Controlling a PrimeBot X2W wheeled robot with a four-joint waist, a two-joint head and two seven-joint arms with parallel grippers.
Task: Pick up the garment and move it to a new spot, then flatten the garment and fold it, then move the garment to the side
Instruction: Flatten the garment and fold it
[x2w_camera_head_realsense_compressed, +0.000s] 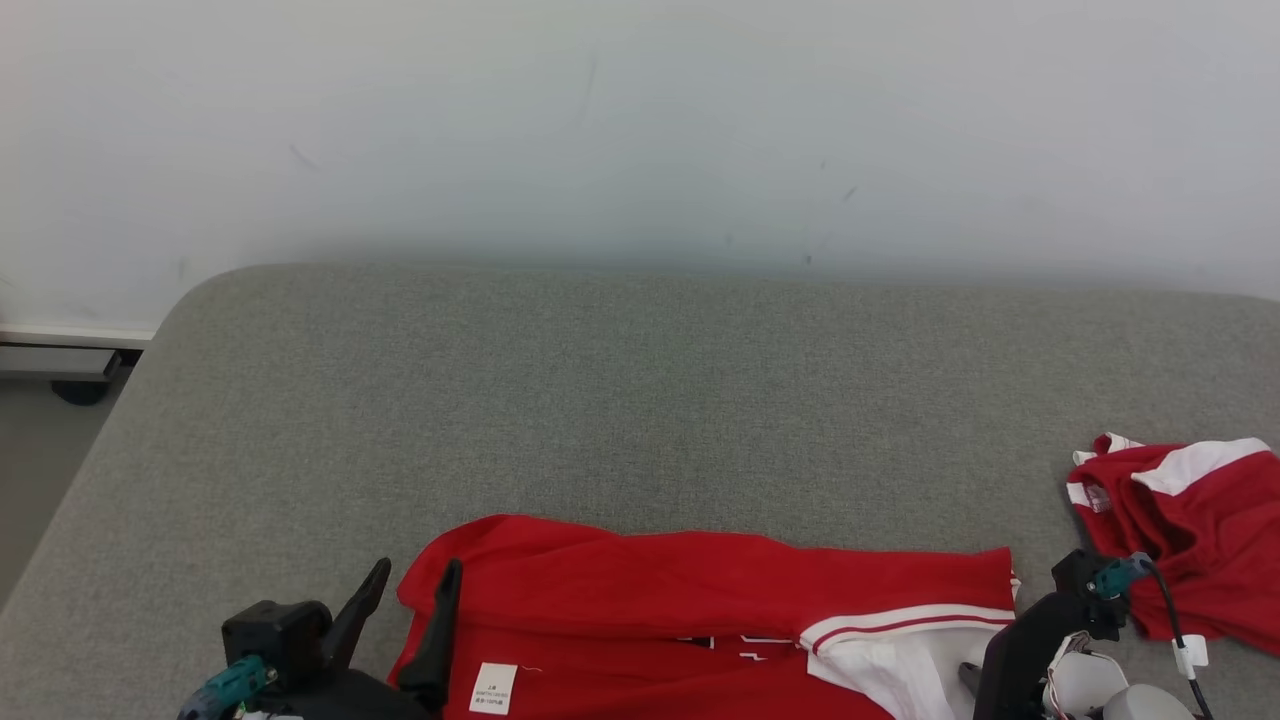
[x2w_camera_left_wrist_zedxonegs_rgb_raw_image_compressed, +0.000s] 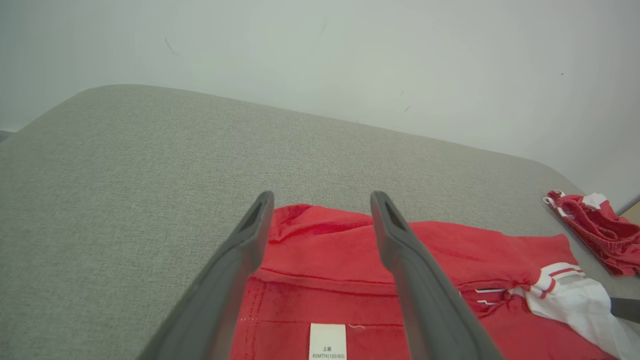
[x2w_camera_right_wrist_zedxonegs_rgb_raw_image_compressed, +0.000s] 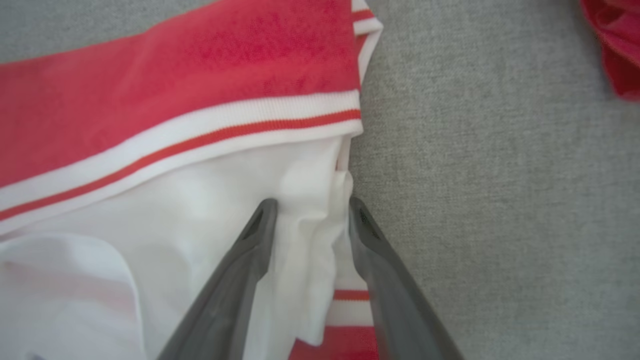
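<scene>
The garment (x2w_camera_head_realsense_compressed: 700, 590) is a red shirt with a white, red-striped sleeve, lying spread along the near edge of the grey cushion (x2w_camera_head_realsense_compressed: 640, 400). My left gripper (x2w_camera_head_realsense_compressed: 418, 570) is open, its fingers empty in the air by the garment's left end. My right gripper (x2w_camera_right_wrist_zedxonegs_rgb_raw_image_compressed: 310, 200) is at the garment's right end. Its fingers stand apart on either side of a bunched fold of white sleeve fabric (x2w_camera_right_wrist_zedxonegs_rgb_raw_image_compressed: 305, 220), close to the fold's sides. The red body and striped cuff (x2w_camera_right_wrist_zedxonegs_rgb_raw_image_compressed: 175, 75) lie beyond the tips.
A second red and white garment (x2w_camera_head_realsense_compressed: 1190, 540) lies crumpled at the cushion's right side, apart from the shirt. A pale wall (x2w_camera_head_realsense_compressed: 640, 120) rises behind the cushion. The cushion's rounded left edge (x2w_camera_head_realsense_compressed: 120, 400) drops to the floor. Bare grey fabric stretches behind the shirt.
</scene>
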